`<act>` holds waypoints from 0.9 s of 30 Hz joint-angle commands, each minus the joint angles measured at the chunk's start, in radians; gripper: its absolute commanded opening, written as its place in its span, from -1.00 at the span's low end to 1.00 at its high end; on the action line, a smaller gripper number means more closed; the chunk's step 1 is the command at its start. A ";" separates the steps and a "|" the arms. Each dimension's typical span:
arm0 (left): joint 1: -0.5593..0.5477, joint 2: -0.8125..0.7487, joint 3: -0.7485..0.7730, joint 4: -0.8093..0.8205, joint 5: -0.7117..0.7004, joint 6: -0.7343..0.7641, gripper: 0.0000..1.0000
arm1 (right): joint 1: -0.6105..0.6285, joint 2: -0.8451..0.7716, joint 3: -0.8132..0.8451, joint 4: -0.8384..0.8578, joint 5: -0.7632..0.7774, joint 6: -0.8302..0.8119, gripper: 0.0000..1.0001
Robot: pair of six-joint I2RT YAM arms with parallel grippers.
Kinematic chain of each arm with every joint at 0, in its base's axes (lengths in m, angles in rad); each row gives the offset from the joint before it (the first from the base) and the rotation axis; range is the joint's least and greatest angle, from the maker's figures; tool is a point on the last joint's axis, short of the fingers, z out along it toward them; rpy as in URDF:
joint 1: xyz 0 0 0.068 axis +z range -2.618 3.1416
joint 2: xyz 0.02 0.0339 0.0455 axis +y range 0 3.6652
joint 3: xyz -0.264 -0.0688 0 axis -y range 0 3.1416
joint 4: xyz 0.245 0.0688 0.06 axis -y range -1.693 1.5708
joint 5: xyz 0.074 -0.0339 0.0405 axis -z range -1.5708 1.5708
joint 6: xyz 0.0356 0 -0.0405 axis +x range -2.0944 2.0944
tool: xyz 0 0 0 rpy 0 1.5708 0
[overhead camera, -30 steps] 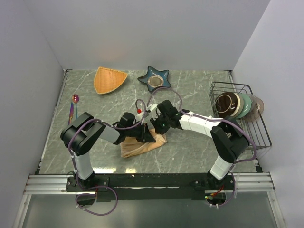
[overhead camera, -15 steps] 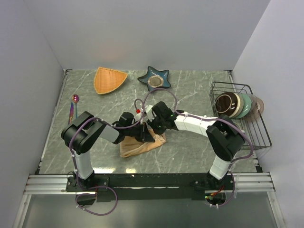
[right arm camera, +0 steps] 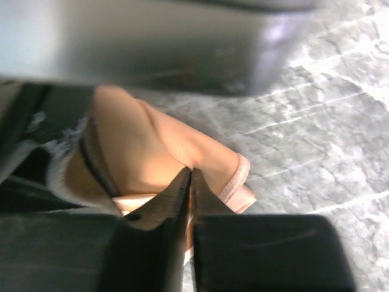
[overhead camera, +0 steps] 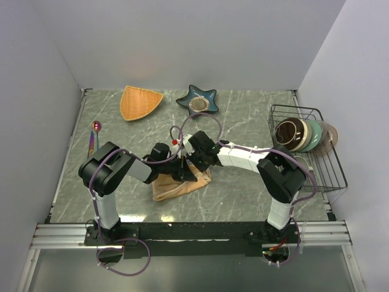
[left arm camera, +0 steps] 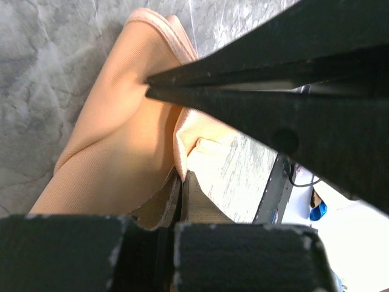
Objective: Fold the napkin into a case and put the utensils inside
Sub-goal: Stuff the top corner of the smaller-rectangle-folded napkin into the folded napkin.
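The peach-orange napkin (overhead camera: 176,187) lies bunched in a folded heap at the middle of the table, and both grippers meet over its far edge. My left gripper (overhead camera: 182,173) is shut on a cloth edge; the left wrist view shows the napkin (left arm camera: 115,152) pinched at the gripper's (left arm camera: 181,177) tips. My right gripper (overhead camera: 193,164) is shut on a raised fold of the napkin (right arm camera: 152,152), its tips (right arm camera: 191,171) nipping the crease. The right gripper's fingers (left arm camera: 273,91) cross the left wrist view. The utensils (overhead camera: 94,137) lie at the far left edge.
An orange fan-shaped dish (overhead camera: 140,102) and a blue star-shaped dish (overhead camera: 197,100) sit at the back. A wire rack (overhead camera: 331,159) holding bowls stands at the right edge. Cables loop above the two wrists.
The right arm has slid left, bringing its gripper closer to the left one over the napkin, and its jaws have come together on the fold. The left arm has held still.
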 commanded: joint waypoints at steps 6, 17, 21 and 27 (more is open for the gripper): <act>0.001 0.019 -0.015 -0.016 -0.037 0.041 -0.99 | -0.002 -0.041 0.036 -0.011 0.052 0.026 -1.00; 0.005 0.019 -0.016 -0.013 -0.035 0.036 -0.99 | -0.033 -0.131 0.027 -0.027 -0.020 0.023 -1.00; 0.016 0.005 -0.013 0.010 -0.020 0.004 -0.98 | -0.031 -0.142 0.005 -0.031 -0.051 0.011 -1.00; 0.019 -0.035 -0.022 0.073 0.017 -0.096 -0.99 | -0.031 -0.124 -0.018 -0.028 -0.076 0.003 -1.00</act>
